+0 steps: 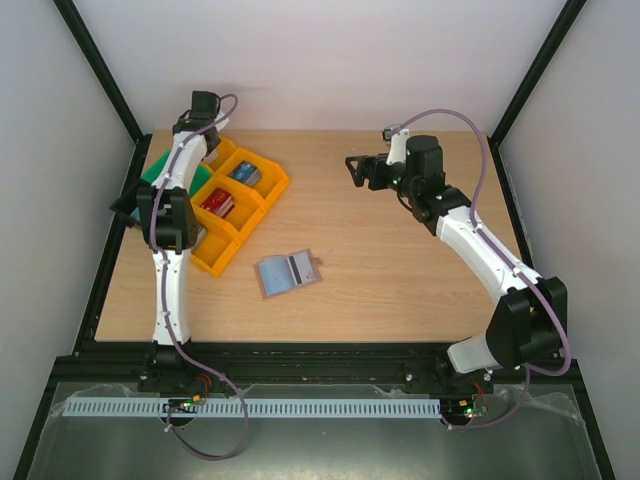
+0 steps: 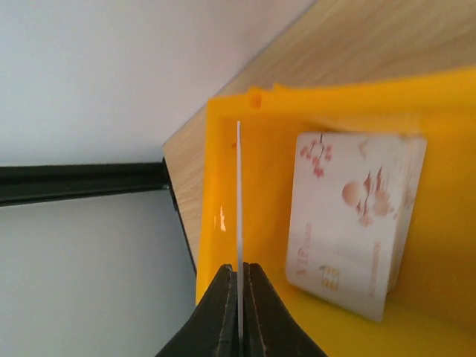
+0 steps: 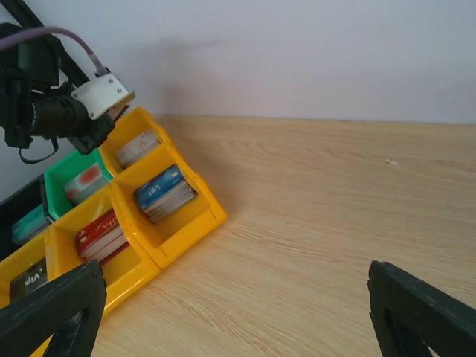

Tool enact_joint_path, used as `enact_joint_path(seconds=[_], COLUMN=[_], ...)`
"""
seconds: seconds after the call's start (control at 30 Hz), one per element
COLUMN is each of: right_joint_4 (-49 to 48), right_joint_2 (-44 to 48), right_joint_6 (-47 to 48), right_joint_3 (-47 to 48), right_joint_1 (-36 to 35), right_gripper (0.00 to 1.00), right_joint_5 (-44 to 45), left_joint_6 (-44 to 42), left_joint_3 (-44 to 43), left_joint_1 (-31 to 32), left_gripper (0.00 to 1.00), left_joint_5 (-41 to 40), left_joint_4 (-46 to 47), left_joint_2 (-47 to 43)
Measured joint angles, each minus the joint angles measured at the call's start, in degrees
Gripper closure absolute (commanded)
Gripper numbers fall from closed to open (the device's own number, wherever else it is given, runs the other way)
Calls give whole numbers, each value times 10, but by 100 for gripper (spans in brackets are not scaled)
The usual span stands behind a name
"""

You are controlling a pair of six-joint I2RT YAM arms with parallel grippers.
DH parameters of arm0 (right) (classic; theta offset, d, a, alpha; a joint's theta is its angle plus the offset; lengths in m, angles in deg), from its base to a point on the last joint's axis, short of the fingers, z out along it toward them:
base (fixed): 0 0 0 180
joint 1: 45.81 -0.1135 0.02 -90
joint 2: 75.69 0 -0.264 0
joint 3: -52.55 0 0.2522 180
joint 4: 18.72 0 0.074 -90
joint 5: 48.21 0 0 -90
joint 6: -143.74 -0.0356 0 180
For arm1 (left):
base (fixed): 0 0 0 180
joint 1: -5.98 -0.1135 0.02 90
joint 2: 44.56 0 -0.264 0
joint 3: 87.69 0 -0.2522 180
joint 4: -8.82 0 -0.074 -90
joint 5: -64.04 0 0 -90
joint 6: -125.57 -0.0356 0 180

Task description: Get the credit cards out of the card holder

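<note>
L gripper w/ card at tray

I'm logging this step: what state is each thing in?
Left gripper: shut on a white card, edge-on over the yellow tray.
Right gripper: open, empty.
Card holder: flat on the table, a grey card on it.
Card stack: lying in the tray.

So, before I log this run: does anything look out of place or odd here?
Nothing looks spilled or damaged. The card holder lies askew on the table with a blue-grey card on it, and the left gripper pinches a thin card edge-on over a yellow tray.
</note>
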Motion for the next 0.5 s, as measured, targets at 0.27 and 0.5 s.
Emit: enact_joint_path(seconds=[0.27, 0.5], right_joint_4=[0, 0], right_joint_2=[-7, -7], right_joint_6=[-5, -6], right_joint_3=[2, 2], right_joint_1=[3, 5], right_gripper=[6, 6], right_joint_5=[-7, -13], left_joint_6=[89, 112], left_joint_3=[0, 0], left_joint_1=[9, 10], left_gripper=[98, 97], left_joint_5=[32, 18], left_joint_4=[44, 65], left_joint_2=[0, 6])
